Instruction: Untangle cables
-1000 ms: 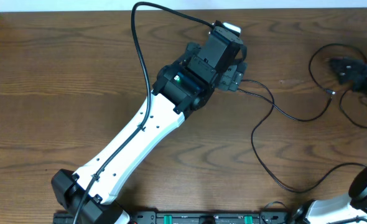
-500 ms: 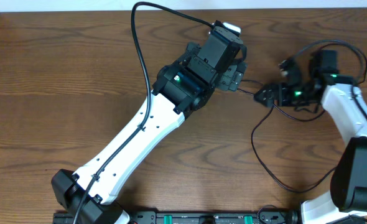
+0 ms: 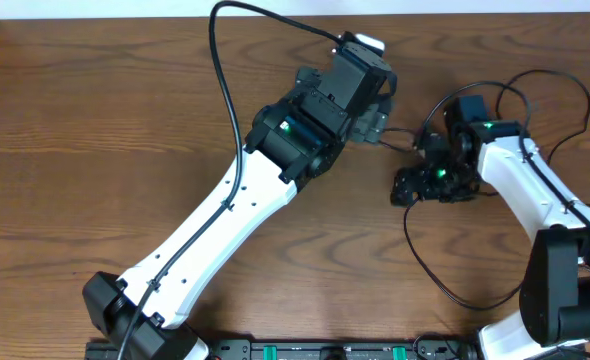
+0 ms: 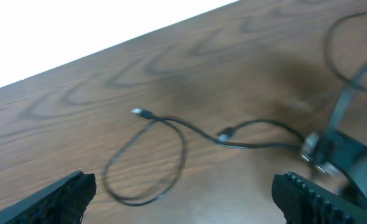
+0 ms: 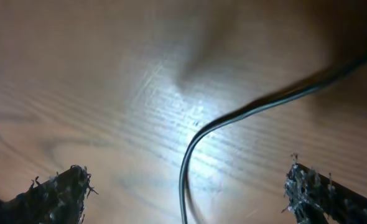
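In my right wrist view the cable and fingertips are fairly sharp. The black cable (image 5: 233, 116) is a clear line that runs off the bottom and right edges, and my right gripper (image 5: 193, 186) shows only two tips in the bottom corners. In my left wrist view the left gripper (image 4: 183, 190) is cropped likewise, a cable loop (image 4: 330, 43) leaves the frame at upper right, and a dark shape (image 4: 351, 162) at lower right is too blurred to name.
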Controlling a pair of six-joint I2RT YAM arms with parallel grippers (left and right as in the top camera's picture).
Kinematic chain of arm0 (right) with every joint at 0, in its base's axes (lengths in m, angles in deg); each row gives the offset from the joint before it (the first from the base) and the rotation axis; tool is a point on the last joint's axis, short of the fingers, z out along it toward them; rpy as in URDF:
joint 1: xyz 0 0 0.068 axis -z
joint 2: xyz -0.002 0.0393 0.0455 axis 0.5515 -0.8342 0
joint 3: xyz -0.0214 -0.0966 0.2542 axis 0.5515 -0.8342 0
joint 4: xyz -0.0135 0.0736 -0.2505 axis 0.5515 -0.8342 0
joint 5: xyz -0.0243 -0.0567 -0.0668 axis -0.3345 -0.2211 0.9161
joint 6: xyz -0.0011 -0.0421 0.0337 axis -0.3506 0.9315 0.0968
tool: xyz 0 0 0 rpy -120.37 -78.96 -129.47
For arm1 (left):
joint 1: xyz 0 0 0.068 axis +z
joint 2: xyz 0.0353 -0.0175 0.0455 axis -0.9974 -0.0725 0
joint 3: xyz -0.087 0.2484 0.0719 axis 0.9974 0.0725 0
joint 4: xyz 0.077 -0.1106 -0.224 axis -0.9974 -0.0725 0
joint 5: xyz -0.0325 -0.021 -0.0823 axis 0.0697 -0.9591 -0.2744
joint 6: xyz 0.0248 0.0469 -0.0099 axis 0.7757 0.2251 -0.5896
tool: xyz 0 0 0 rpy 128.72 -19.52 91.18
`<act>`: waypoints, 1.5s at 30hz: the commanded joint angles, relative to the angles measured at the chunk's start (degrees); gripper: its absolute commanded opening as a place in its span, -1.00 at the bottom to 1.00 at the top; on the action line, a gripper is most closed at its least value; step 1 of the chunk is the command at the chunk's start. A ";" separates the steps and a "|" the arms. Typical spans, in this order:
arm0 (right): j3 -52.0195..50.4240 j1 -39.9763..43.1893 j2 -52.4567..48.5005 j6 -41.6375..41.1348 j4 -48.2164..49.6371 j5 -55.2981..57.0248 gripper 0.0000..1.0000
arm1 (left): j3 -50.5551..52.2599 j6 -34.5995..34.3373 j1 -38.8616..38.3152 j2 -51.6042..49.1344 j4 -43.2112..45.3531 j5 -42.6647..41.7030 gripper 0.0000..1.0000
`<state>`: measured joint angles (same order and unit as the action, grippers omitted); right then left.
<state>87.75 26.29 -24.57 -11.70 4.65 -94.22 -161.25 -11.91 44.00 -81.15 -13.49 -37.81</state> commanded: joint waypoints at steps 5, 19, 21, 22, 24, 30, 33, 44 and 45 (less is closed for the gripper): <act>-9.57 -4.59 1.38 -1.14 4.22 0.70 0.99 | -0.09 -3.34 2.89 0.70 -2.43 17.49 0.91; -20.41 -11.32 1.38 -6.47 8.81 1.57 -0.05 | -0.09 -7.17 13.92 0.70 -7.10 14.38 0.91; -20.41 -11.58 1.38 -6.49 8.83 1.60 -0.14 | -0.07 -7.17 13.92 0.70 -7.10 14.38 0.91; -20.41 -11.58 1.38 -6.58 8.83 1.60 -0.17 | -0.09 -7.17 13.90 0.70 -7.10 14.38 0.91; -20.41 -11.56 1.38 -7.39 8.83 2.19 -0.23 | -0.09 -7.17 13.90 0.70 -7.10 14.38 0.91; -20.92 -11.65 1.38 -10.62 12.48 2.64 -0.98 | -0.09 -7.17 13.90 0.70 -7.10 14.38 0.91; -20.79 -11.63 1.38 -12.72 15.93 1.73 -0.98 | -0.07 -7.17 13.90 0.70 -7.10 14.38 0.91; -8.68 -11.63 6.80 -7.52 21.07 -11.32 -0.98 | -0.09 -7.17 13.90 0.70 -7.10 14.38 0.91; -7.39 -11.63 7.91 -6.88 21.07 -11.32 -0.98 | -0.09 -7.17 13.90 0.70 -7.10 14.38 0.91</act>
<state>74.72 15.23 -21.32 -22.10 25.35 -102.70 -161.25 -18.31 57.88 -81.15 -20.42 -23.56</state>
